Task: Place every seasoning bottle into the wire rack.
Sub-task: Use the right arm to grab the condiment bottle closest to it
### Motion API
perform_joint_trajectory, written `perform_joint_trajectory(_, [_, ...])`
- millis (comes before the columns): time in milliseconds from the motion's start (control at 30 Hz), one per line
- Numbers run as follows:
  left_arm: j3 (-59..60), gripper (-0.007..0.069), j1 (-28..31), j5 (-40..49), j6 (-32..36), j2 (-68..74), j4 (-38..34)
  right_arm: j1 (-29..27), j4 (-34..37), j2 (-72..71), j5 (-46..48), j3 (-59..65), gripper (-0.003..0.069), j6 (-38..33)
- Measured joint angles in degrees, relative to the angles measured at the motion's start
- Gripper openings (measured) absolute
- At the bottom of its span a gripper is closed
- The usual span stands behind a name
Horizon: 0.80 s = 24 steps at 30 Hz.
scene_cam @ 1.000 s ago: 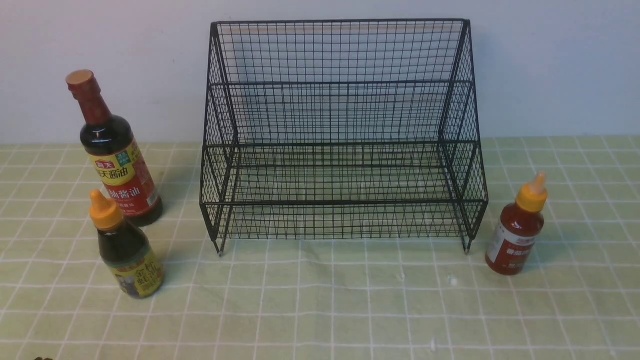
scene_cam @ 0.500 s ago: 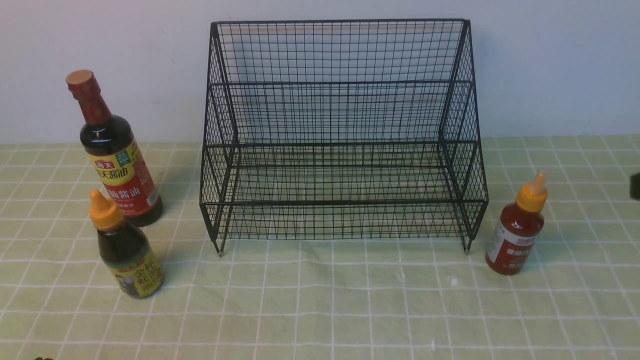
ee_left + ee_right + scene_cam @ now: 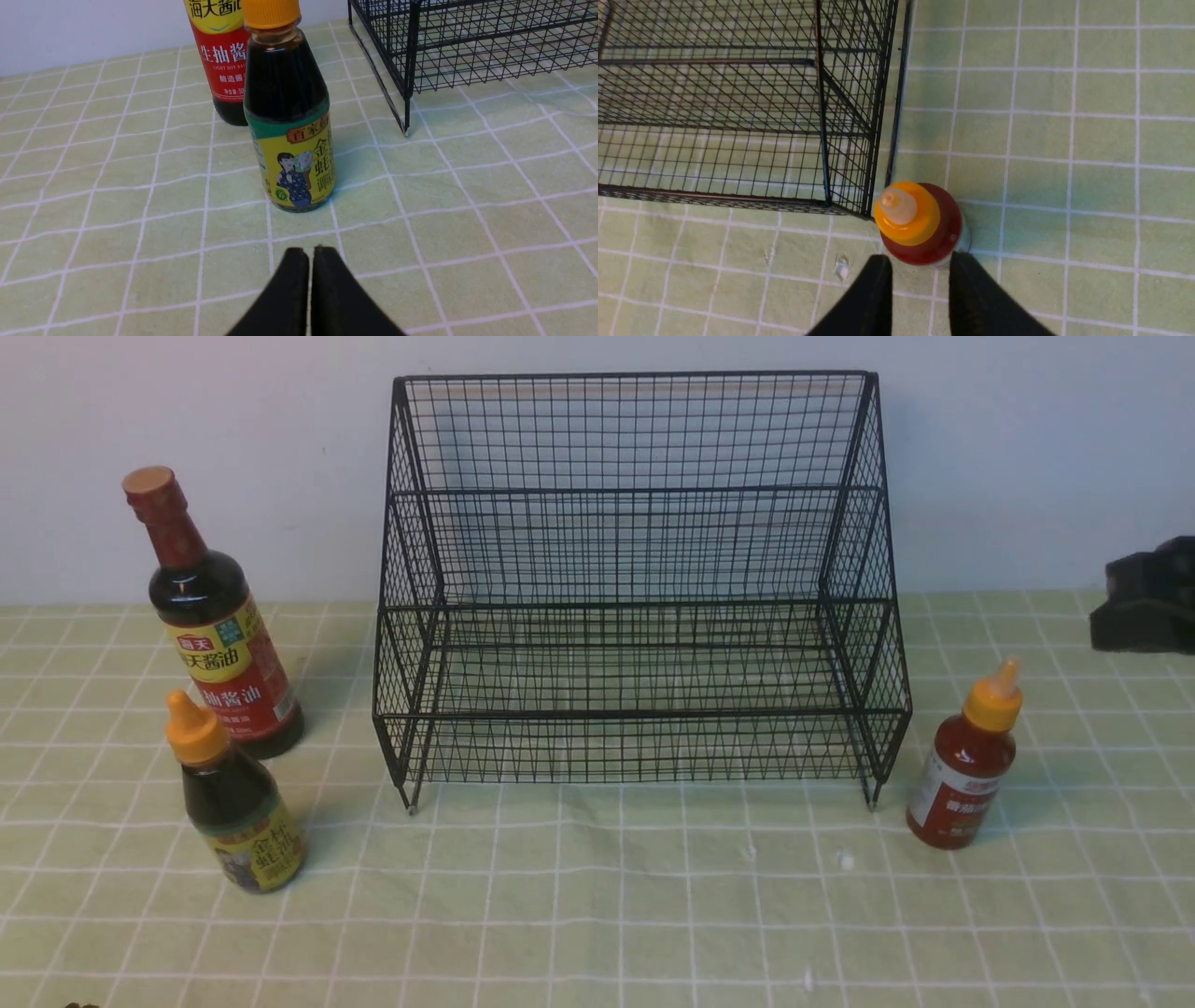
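Black 2-tier wire rack (image 3: 635,713) sits centred; soy-sauce bottle (image 3: 219,635) and small dark bottle (image 3: 238,812) stand left of it, red bottle (image 3: 966,775) right.

Front wide, wrists close, rack (image 3: 635,714) shared

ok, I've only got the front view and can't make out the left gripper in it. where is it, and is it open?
Observer: In the left wrist view the left gripper is shut and empty. It is low over the cloth, pointing at the small dark bottle with orange cap and yellow label, but is not touching it.
Operator: And the other one?
Observer: In the right wrist view the right gripper has its fingers parted with nothing between them. It looks down from above on the small red bottle with orange nozzle cap.
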Motion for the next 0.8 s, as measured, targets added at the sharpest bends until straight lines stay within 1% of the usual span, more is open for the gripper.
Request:
perform_joint_trajectory(67, [0.0, -0.0006, 0.0, 0.0, 0.0, 0.0, 0.0, 2.07, -1.82, 1.84, -0.63, 0.0, 0.0296, -0.21])
perform_joint_trajectory(167, [0.0, -0.0006, 0.0, 0.0, 0.0, 0.0, 0.0, 4.99, -4.4, 3.53, -3.15, 0.0, 0.0399, -0.25])
perform_joint_trajectory(200, [0.0, -0.0006, 0.0, 0.0, 0.0, 0.0, 0.0, 5.37, -4.63, 3.65, -3.34, 0.0, 0.0412, -0.2])
perform_joint_trajectory(233, [0.0, -0.0006, 0.0, 0.0, 0.0, 0.0, 0.0, 6.62, -6.3, 4.77, -5.08, 0.0, 0.0461, 0.44])
perform_joint_trajectory(267, [0.0, -0.0006, 0.0, 0.0, 0.0, 0.0, 0.0, 7.12, -7.16, 5.54, -5.99, 0.0, 0.0486, 1.12])
perform_joint_trajectory(367, [0.0, -0.0006, 0.0, 0.0, 0.0, 0.0, 0.0, 7.39, -8.59, 8.29, -7.88, 0.0, 0.053, 3.03])
perform_joint_trajectory(500, [0.0, -0.0006, 0.0, 0.0, 0.0, 0.0, 0.0, 7.39, -9.79, 11.61, -9.07, 0.0, 0.0542, 4.36])
perform_joint_trajectory(700, [0.0, -0.0006, 0.0, 0.0, 0.0, 0.0, 0.0, 7.39, -9.92, 15.99, -9.96, 0.0, 0.0545, 4.49])
perform_joint_trajectory(767, [0.0, -0.0006, 0.0, 0.0, 0.0, 0.0, 0.0, 7.39, -9.92, 16.94, -10.18, 0.0, 0.0538, 4.49])
perform_joint_trajectory(800, [0.0, -0.0006, 0.0, 0.0, 0.0, 0.0, 0.0, 7.39, -9.92, 17.53, -10.3, 0.0, 0.052, 4.49])
